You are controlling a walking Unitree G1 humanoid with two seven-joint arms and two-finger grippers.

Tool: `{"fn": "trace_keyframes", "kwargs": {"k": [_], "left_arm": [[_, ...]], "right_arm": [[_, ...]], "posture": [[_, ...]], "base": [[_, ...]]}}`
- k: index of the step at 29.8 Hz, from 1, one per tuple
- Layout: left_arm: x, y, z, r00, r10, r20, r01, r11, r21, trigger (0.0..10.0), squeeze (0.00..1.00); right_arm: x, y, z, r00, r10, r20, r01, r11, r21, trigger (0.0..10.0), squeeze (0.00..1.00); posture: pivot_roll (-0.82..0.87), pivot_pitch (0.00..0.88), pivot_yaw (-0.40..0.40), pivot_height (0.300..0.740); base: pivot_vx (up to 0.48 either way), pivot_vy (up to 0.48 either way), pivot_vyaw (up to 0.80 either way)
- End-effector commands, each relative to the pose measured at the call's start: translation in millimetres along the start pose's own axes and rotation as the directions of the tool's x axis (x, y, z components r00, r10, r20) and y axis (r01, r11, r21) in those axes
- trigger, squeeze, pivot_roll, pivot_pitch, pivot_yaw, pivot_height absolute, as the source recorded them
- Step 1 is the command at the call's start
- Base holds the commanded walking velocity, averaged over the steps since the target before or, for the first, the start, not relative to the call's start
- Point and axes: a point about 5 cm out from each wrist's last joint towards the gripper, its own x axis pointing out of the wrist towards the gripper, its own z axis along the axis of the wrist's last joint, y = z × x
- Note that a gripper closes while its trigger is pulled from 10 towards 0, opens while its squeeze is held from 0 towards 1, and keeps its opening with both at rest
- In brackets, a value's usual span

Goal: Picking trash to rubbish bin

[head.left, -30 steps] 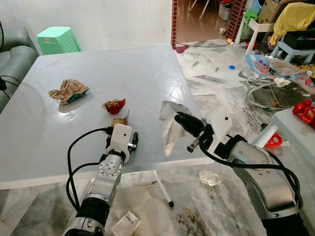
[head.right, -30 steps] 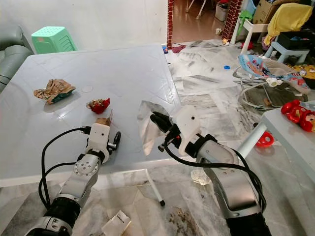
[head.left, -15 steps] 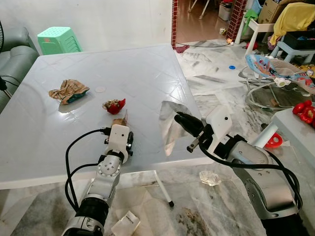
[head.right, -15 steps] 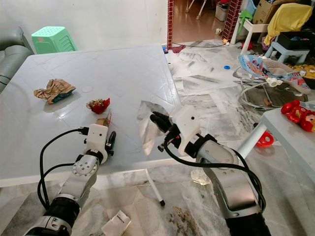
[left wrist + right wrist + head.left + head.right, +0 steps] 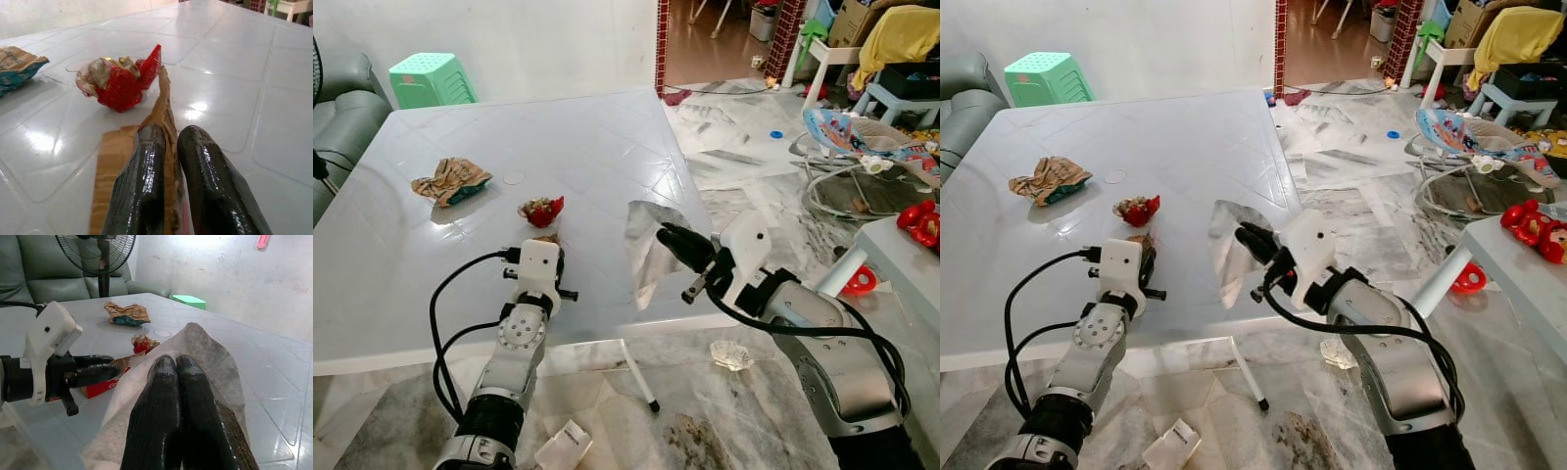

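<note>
On the white table [image 5: 587, 137] my left gripper [image 5: 172, 134] is shut on a flat piece of brown card [image 5: 115, 166] with a red underside, near the front edge. Just beyond it lies a crumpled red wrapper [image 5: 540, 210]. Farther left sits a crumpled brown and teal paper bag [image 5: 450, 180]. My right gripper [image 5: 177, 363] is shut on a silvery white wrapper sheet [image 5: 644, 250], held up at the table's front right corner. In the head view the left wrist's white camera box hides most of the left gripper [image 5: 1146, 266].
A green stool [image 5: 431, 78] and a grey sofa [image 5: 337, 108] stand behind the table at left. On the marble floor lie a crumpled plastic scrap [image 5: 732, 354] and a white packet [image 5: 563, 443]. A baby bouncer [image 5: 862, 137] and a second table [image 5: 901, 250] are at right.
My left gripper has risen slightly at the brown card and now grips it. The right gripper with its wrapper has barely moved.
</note>
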Motion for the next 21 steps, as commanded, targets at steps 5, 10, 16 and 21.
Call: {"fn": "trace_keyframes", "kwargs": {"k": [5, 10, 16, 21], "left_arm": [[-9.3, 11.4, 8, 0.999, 0.024, 0.043, -0.021, 0.999, -0.048, 0.0, 0.0], [-10.9, 15.8, 13, 0.997, 0.054, 0.054, -0.049, 0.995, -0.092, 0.0, 0.0], [-13.6, 13.6, 33, 0.994, 0.058, 0.089, -0.044, 0.988, -0.15, 0.0, 0.0], [-21.3, 10.2, 42, 0.996, 0.058, 0.071, -0.044, 0.982, -0.185, 0.0, 0.0]], "right_arm": [[4.4, -1.0, 1, 1.0, 0.004, 0.013, -0.004, 1.0, -0.004, 0.0, 0.0], [4.3, -1.2, 1, 1.0, 0.0, 0.014, 0.0, 1.0, -0.002, 0.0, 0.0], [3.3, -3.3, 1, 1.0, -0.009, 0.015, 0.01, 1.0, -0.006, 0.0, 0.0], [3.4, -10.1, 0, 0.997, -0.069, 0.02, 0.069, 0.998, -0.011, 0.0, 0.0]], "posture": [[-0.04, 0.0, 0.033, 0.74], [-0.03, 0.0, 0.033, 0.74], [-0.03, 0.0, 0.033, 0.74], [-0.03, 0.0, 0.031, 0.74]], "base": [[0.0, 0.0, 0.0], [0.0, 0.0, 0.0], [0.0, 0.0, 0.0], [0.0, 0.0, 0.0]]}}
